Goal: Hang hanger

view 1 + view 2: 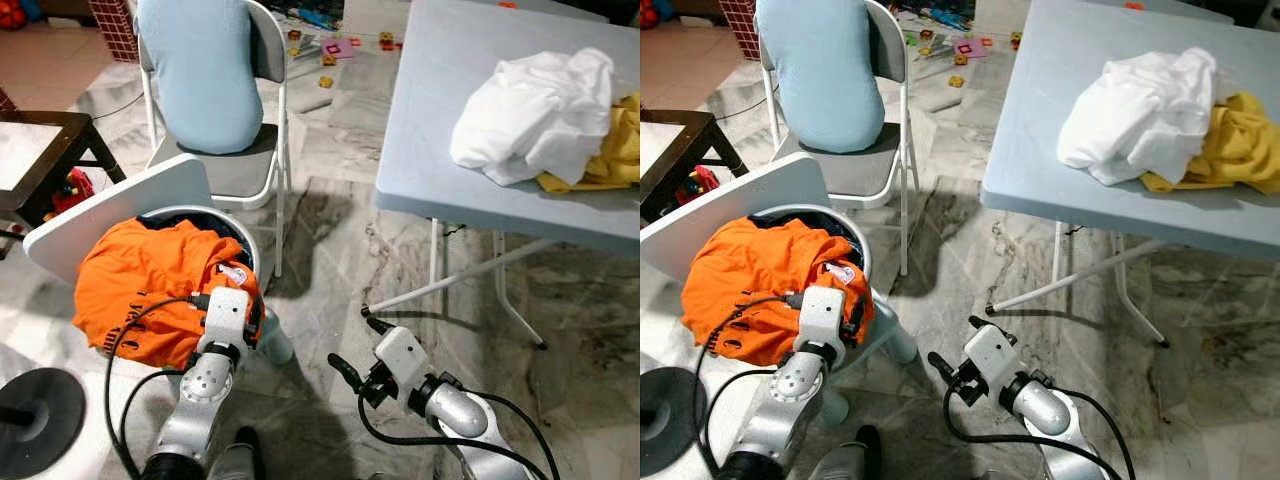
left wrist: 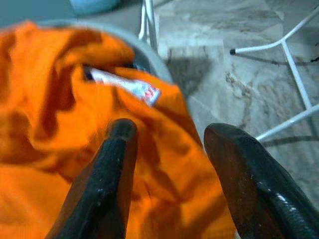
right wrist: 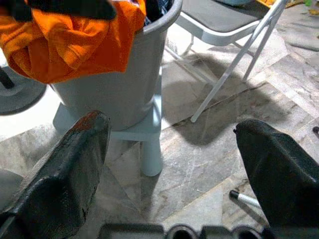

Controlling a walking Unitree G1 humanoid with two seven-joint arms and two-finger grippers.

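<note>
An orange garment (image 1: 140, 275) with a white neck label (image 2: 132, 85) is heaped in a grey laundry bin (image 3: 114, 84), spilling over its rim. My left gripper (image 2: 169, 134) is right at the garment's near edge. It is open, both black fingers lying over the orange cloth without pinching it. My right gripper (image 1: 352, 345) hovers low over the marble floor to the right of the bin. It is open with nothing between its fingers.
The bin stands on a small white stool (image 3: 149, 149), a white panel (image 1: 110, 205) leaning behind it. A folding chair (image 1: 265, 40) with a light blue cushion (image 1: 195, 70) is beyond. A grey folding table (image 1: 450, 120) at right bears white cloth (image 1: 530, 100) and yellow cloth (image 1: 615, 150). A black round base (image 1: 35, 420) lies near left.
</note>
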